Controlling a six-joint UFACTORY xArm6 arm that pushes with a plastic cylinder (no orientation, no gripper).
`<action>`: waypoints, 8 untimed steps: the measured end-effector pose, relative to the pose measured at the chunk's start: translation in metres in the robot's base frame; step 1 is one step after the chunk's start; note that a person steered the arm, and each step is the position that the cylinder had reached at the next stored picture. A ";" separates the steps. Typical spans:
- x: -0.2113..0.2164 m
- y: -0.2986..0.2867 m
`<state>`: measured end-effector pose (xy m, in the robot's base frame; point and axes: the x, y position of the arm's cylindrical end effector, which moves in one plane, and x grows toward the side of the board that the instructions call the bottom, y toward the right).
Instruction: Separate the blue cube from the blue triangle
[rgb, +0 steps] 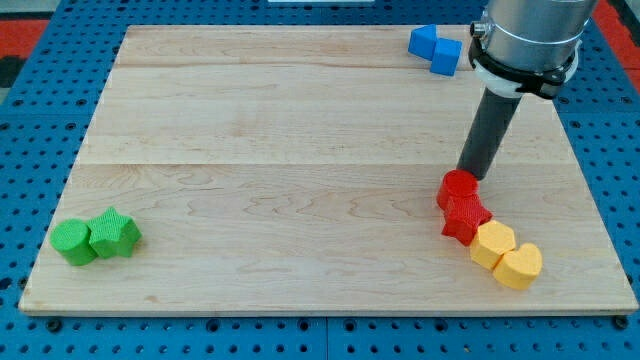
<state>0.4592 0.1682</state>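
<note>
wooden board (300, 150) (pale planks) | blue pegboard (30, 150) beneath

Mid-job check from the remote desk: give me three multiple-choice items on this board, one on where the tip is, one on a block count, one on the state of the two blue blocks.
1. Where is my tip?
A. beside the green blocks
B. just above the red blocks
C. touching the blue cube

2. How many yellow blocks are on the board?
A. one
B. two
C. three

3. How do the blue cube and blue triangle lie?
A. touching, at the view's top right
B. far apart
C. stacked

Answers:
B, the rod ends at the upper red block.
B, two yellow blocks lie at the view's lower right.
A, the two blue blocks sit side by side with no visible gap.
</note>
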 end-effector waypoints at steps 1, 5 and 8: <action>-0.048 0.035; -0.241 0.073; -0.181 -0.018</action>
<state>0.2783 0.1502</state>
